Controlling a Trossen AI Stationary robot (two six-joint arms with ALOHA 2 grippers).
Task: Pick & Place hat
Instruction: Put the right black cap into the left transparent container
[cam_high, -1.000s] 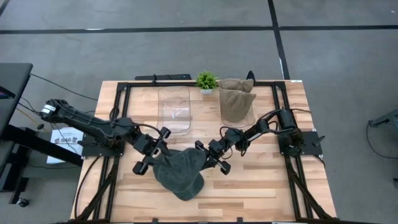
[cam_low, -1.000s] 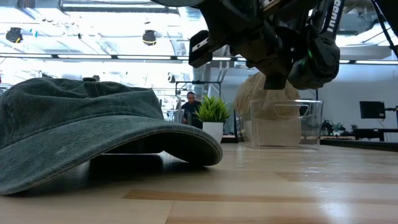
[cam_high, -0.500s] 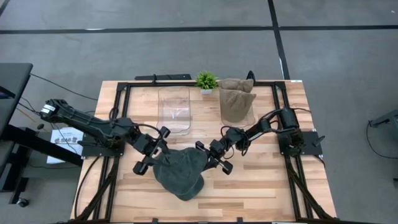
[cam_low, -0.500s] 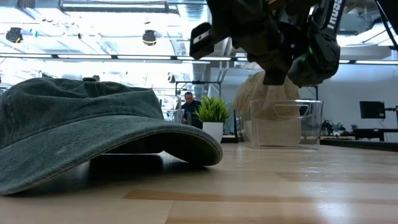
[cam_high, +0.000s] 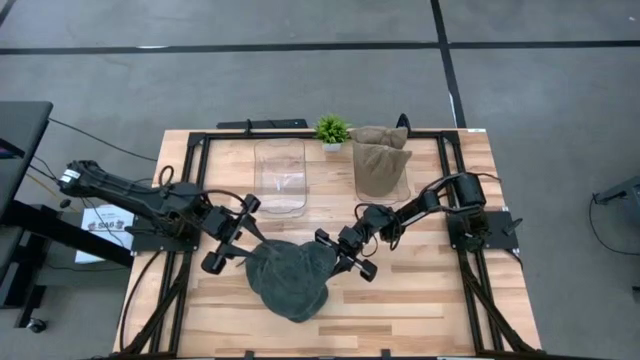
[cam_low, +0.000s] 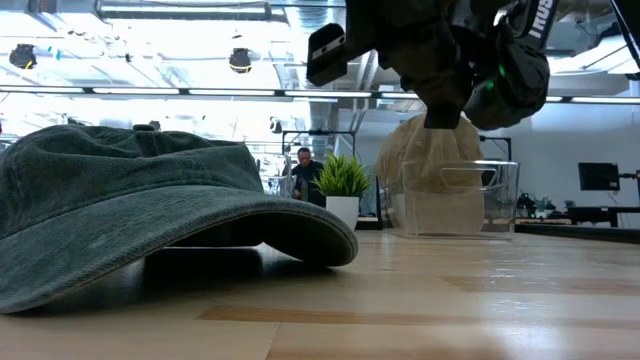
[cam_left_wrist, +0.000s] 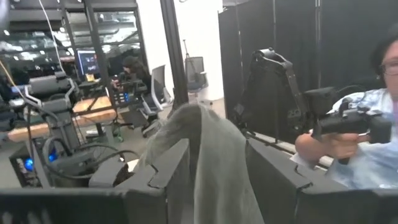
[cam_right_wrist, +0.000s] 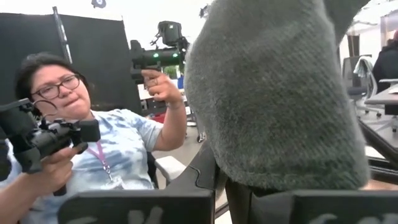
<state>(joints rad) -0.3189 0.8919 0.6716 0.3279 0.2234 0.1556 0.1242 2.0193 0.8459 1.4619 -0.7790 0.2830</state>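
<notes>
A dark grey-green cap (cam_high: 292, 282) lies on the wooden table, near its near edge, and in the low view its crown and brim (cam_low: 150, 215) rest on the wood. My left gripper (cam_high: 240, 243) is at a raised hat's left edge and my right gripper (cam_high: 335, 258) at its right edge; the right is shut on the cloth, the left part open around it. In the left wrist view a strip of the raised hat stands between the fingers. In the right wrist view the raised hat fills the space above the fingers. My left gripper is part open around the raised hat's left edge (cam_left_wrist: 217, 186), coming level from the table's left side. The left fingers stand apart at that edge, while the cap's body lies on the table. One layer or several, I cannot tell. My right gripper pinches the raised hat's right side (cam_right_wrist: 261, 168) between its fingers, coming from the table's right and about level. The cloth bulges up over the fingers and hides their tips. The cap's body stays on the table.
Two clear bins stand at the far side: one (cam_high: 280, 178) without a hat, the other (cam_high: 382, 168) holding a beige hat. A small potted plant (cam_high: 332, 130) stands between them. A person (cam_right_wrist: 93, 149) with hand-held controllers sits beyond the table.
My left gripper has moved toward the table's left edge, opening a little. The cap's body has stayed on the table. In the low view the arm above the table has risen a little.
</notes>
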